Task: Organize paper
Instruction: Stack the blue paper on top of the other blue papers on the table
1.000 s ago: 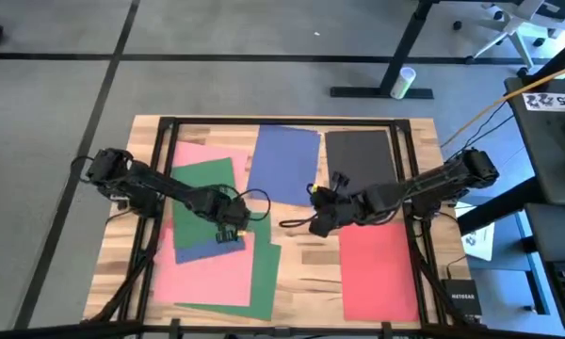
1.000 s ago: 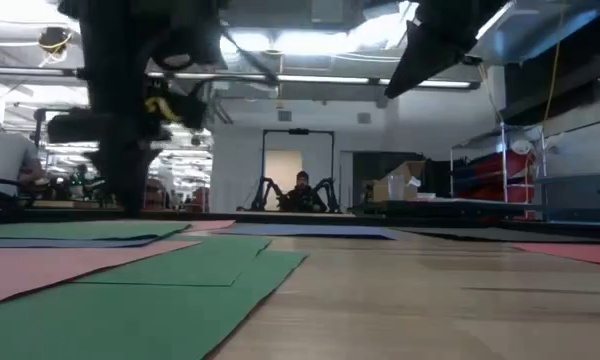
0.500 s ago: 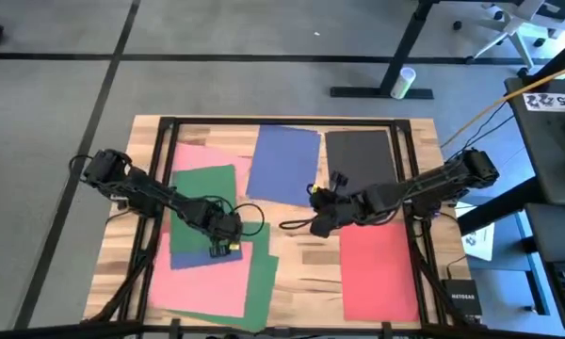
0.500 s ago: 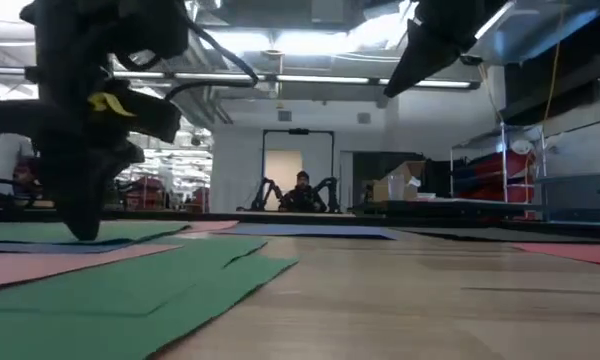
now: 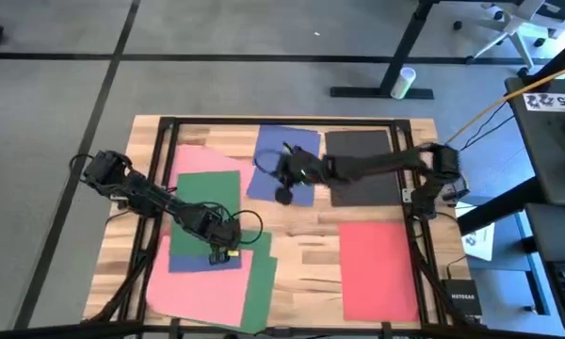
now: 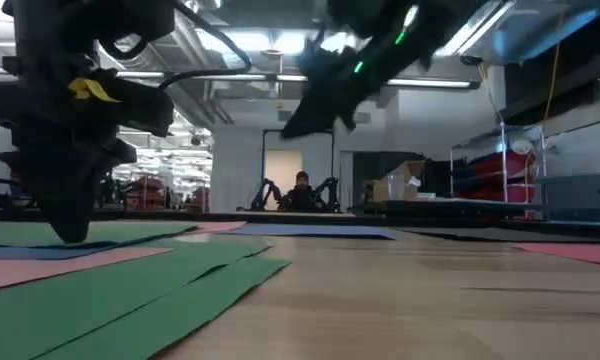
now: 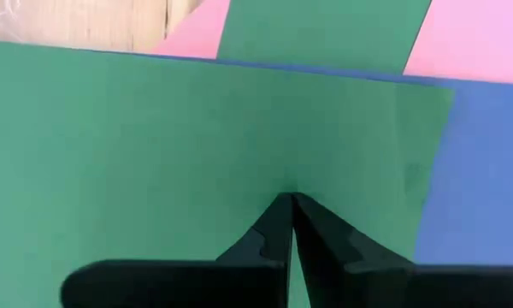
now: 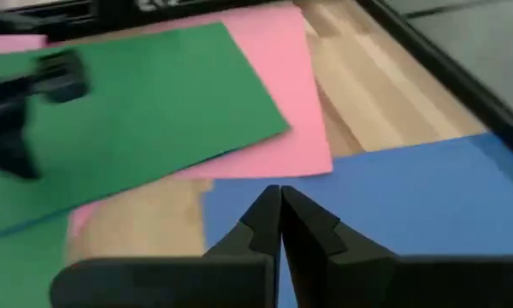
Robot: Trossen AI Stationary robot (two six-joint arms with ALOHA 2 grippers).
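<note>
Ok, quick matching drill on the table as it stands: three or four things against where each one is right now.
Things:
1. left gripper
2. right gripper
3. black sheet
4. red sheet

Places:
A. far right part of the table
B. near right part of the table
C. tips on the green sheet of the left pile
D. over the lone blue sheet, far middle

Pairs: 1-C, 2-D, 3-A, 4-B
</note>
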